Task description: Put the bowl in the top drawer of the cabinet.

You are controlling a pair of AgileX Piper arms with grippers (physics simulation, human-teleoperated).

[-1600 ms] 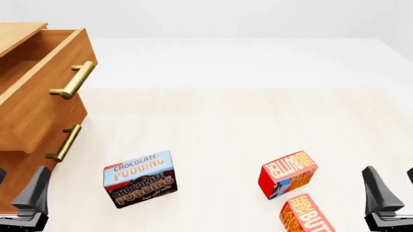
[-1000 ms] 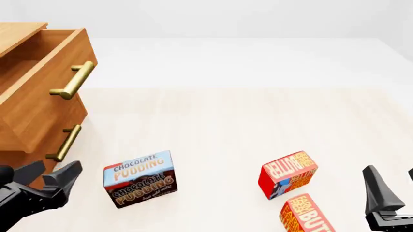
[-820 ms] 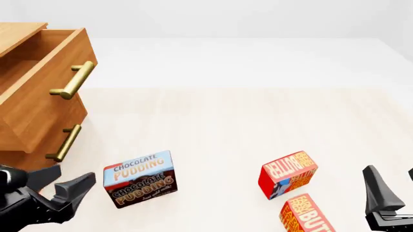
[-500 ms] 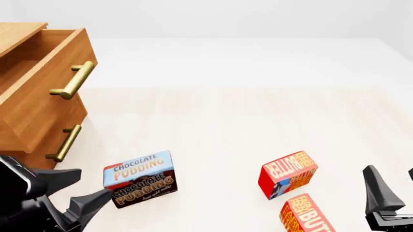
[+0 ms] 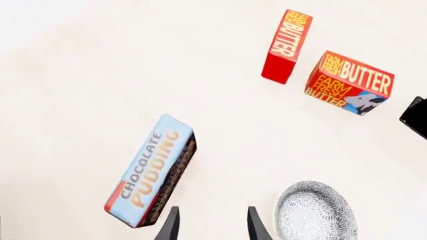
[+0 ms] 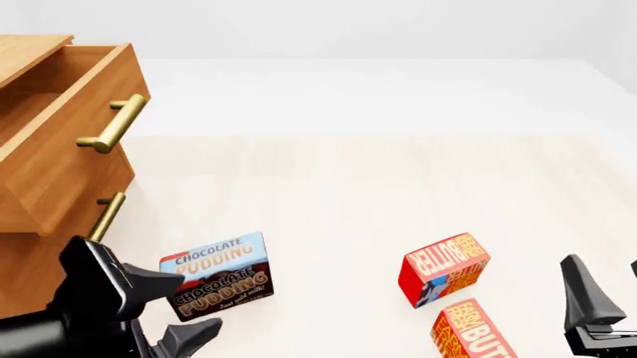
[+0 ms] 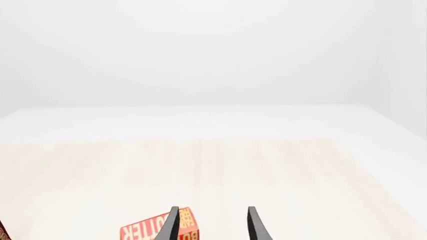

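Note:
The bowl (image 5: pixel 313 214), white with fine grey speckles, shows only in the left wrist view, on the table just beside my left gripper's (image 5: pixel 212 226) fingers; it lies outside the front view. My left gripper (image 6: pixel 184 306) is open and empty, low at the near left, next to the pudding box. The cabinet (image 6: pixel 35 231) stands at the far left. Its top drawer (image 6: pixel 70 142) is pulled open, its brass handle (image 6: pixel 112 123) facing the table. My right gripper (image 6: pixel 605 282) stands open and empty at the near right edge, and it is also open in the right wrist view (image 7: pixel 212 222).
A chocolate pudding box (image 6: pixel 214 274) sits in front of the cabinet's lower drawer handle (image 6: pixel 100 220). Two red butter boxes (image 6: pixel 443 268) (image 6: pixel 473 332) lie at the near right, close to the right gripper. The light wooden table (image 6: pixel 348 186) runs back to a white wall.
My left arm has swung from beside the cabinet toward the pudding box and turned downward, staying open. The right gripper, drawer and boxes have not moved.

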